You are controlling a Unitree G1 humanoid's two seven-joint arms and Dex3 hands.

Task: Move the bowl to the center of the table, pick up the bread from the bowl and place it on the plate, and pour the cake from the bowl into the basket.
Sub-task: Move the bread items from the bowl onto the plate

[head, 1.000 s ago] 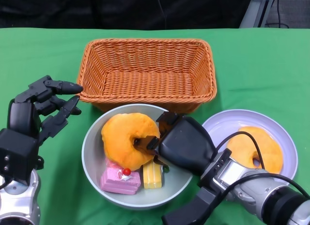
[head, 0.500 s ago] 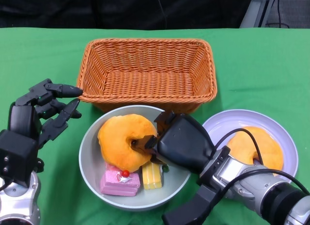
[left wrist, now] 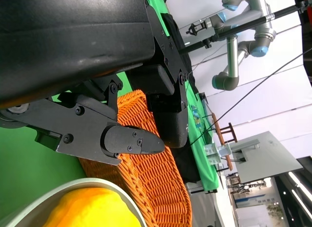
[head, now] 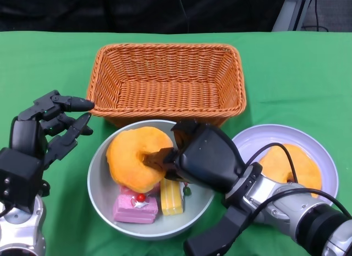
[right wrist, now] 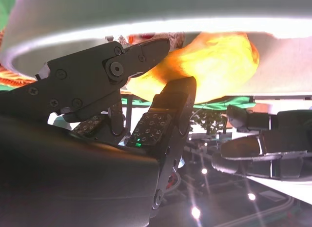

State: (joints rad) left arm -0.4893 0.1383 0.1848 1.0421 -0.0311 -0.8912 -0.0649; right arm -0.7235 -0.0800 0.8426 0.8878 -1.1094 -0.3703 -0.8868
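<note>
Bowl: the round grey bowl [head: 104, 198] sits on the green table [head: 44, 63], just in front of the orange woven basket [head: 166, 80].
Bread: a big orange ring-shaped bread [head: 137, 158] lies inside the bowl, on its far left side.
Right hand: the black right hand [head: 190, 157] reaches into the bowl, and its fingers [right wrist: 165, 114] pinch the bread at its hole.
Cakes: a pink cake with a red cherry [head: 135, 207] and a yellow cake slice [head: 171, 197] lie in the bowl, near the front.
Plate: the round pale purple plate [head: 316, 151] is to the right of the bowl, with another orange ring-shaped bread [head: 291, 162] on it.
Left hand: the black left hand [head: 41, 129] is left of the bowl. Its fingers are mostly closed and hold nothing.
</note>
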